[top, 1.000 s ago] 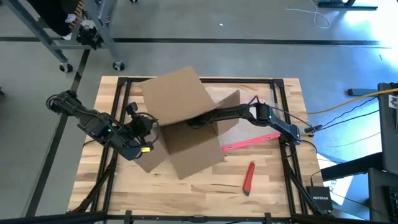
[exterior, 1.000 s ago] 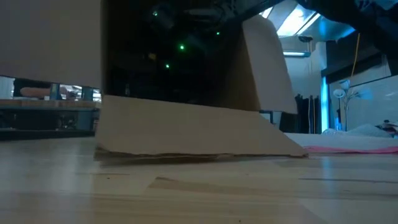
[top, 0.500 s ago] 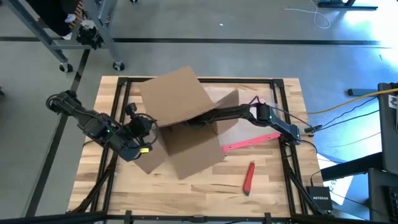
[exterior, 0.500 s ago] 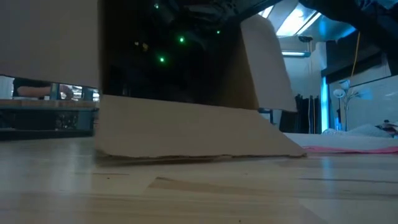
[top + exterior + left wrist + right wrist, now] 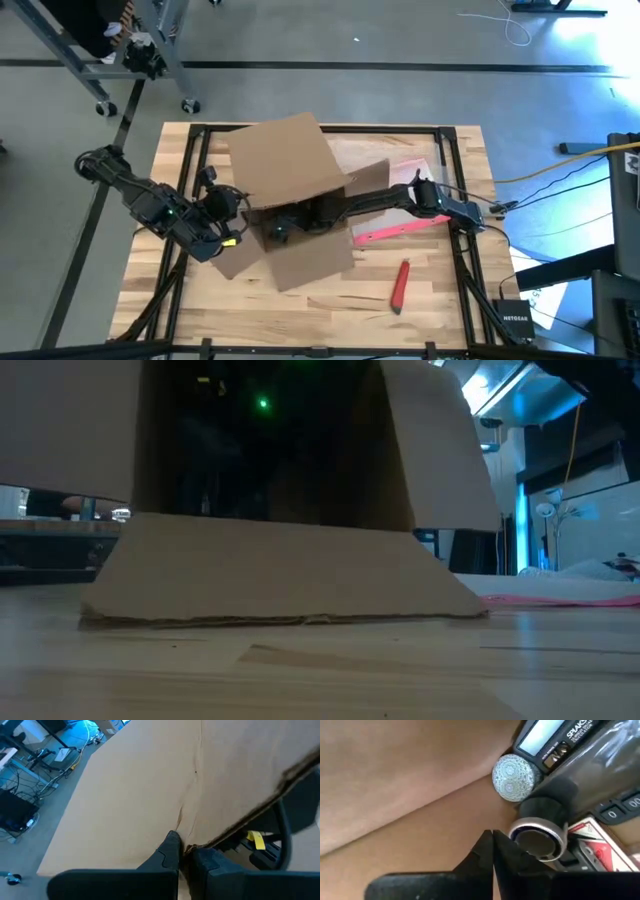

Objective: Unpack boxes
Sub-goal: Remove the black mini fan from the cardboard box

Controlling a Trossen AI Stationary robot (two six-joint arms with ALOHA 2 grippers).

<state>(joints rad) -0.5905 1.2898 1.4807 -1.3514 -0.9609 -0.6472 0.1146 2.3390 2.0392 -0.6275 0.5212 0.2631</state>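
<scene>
The brown cardboard box (image 5: 285, 170) (image 5: 270, 470) stands tipped in the middle of the table, its mouth toward the near edge. Its near flap (image 5: 280, 575) rests on the tabletop. My left gripper (image 5: 238, 210) (image 5: 183, 852) is shut on the box's left side. My right gripper (image 5: 285, 225) (image 5: 493, 845) reaches into the box from the table's right, fingers shut. Its tips stand beside a dark cylinder with a silver ring (image 5: 540, 832). Also in the box lie a white faceted ball (image 5: 516, 776), a dark device with a display (image 5: 555, 740) and a red card pack (image 5: 592, 842). My left gripper pinches the cut edge of the box's left wall (image 5: 192, 847) between its two fingers, one on the outer face and one on the inner. The fingers come slanting down from the table's left. My right gripper's shut tips lie close to the cylinder's silver ring (image 5: 517, 837); whether they touch it I cannot tell.
A clear pouch with a pink-red edge (image 5: 405, 225) (image 5: 560, 600) lies right of the box under my right arm. A red tool (image 5: 400, 285) lies near the front right. The black frame (image 5: 455, 180) borders the wooden table.
My right gripper has moved inside the box, toward the table's near side, and has rolled. The box has shifted a little. Its near flap has slid toward the table's left.
</scene>
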